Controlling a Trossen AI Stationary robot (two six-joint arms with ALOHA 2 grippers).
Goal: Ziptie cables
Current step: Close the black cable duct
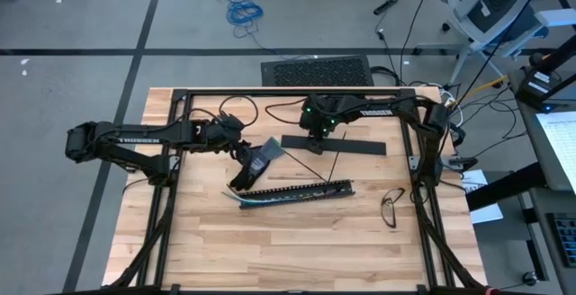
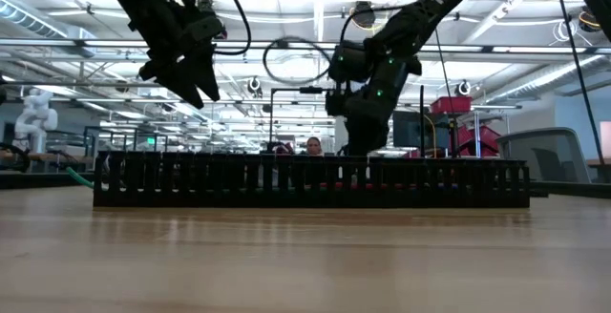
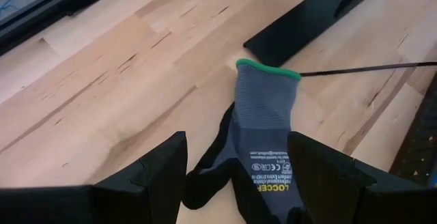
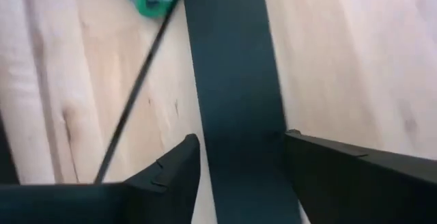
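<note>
The left arm (image 1: 135, 138) carries white lettering reading "TROSSEN". The grey glove (image 3: 263, 135) bears a yellow-green printed label, upside down in the left wrist view, too small to read surely.

— The table (image 1: 297, 241)?
— Pale wood, smooth, faint grain.
— The glove (image 3: 263, 142)?
— Grey knitted cloth, green cuff, black rubbery palm.
— The strip (image 4: 235, 94)?
— Flat, matt black, plastic by the look.
— The channel (image 2: 310, 181)?
— Black slotted plastic, dull.

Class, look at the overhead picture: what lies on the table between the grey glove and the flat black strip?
Bare wood and a thin black cord: in the high view nothing else lies between the grey glove and the flat black strip.
</note>
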